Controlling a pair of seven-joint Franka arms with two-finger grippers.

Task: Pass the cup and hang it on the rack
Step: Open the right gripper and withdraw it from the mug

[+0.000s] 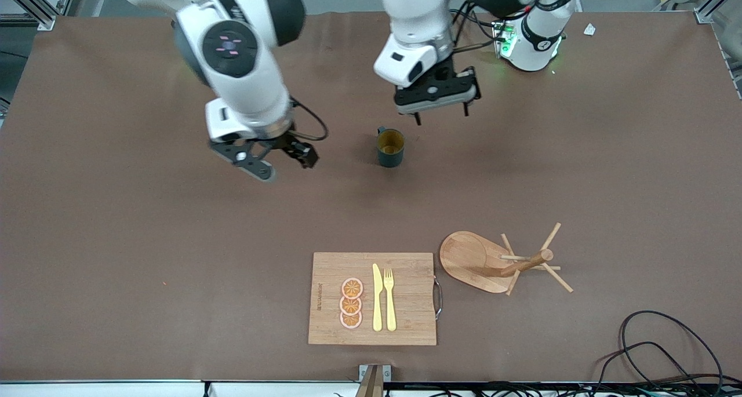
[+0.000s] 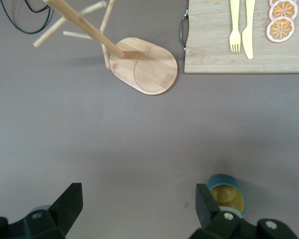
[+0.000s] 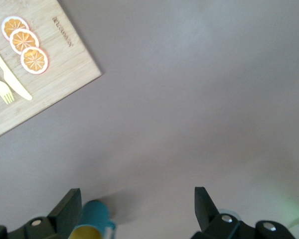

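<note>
So the cup [image 1: 390, 148] sits upright on the brown table [image 1: 116, 269], just above the middle of the front view, nothing touching it. The left pincer [image 1: 442, 110] hangs above it, a bit toward the upper right, fingers spread and empty. The right pincer [image 1: 277, 160] hovers off to the cup's side at the frame's left-center, also released. Lower right there's the rack [image 1: 498, 262], and next to it a cutting board [image 1: 371, 298] with a knife [image 1: 377, 298], fork [image 1: 389, 298] and orange slices [image 1: 351, 303]. Nothing sits between cup and rack
</note>
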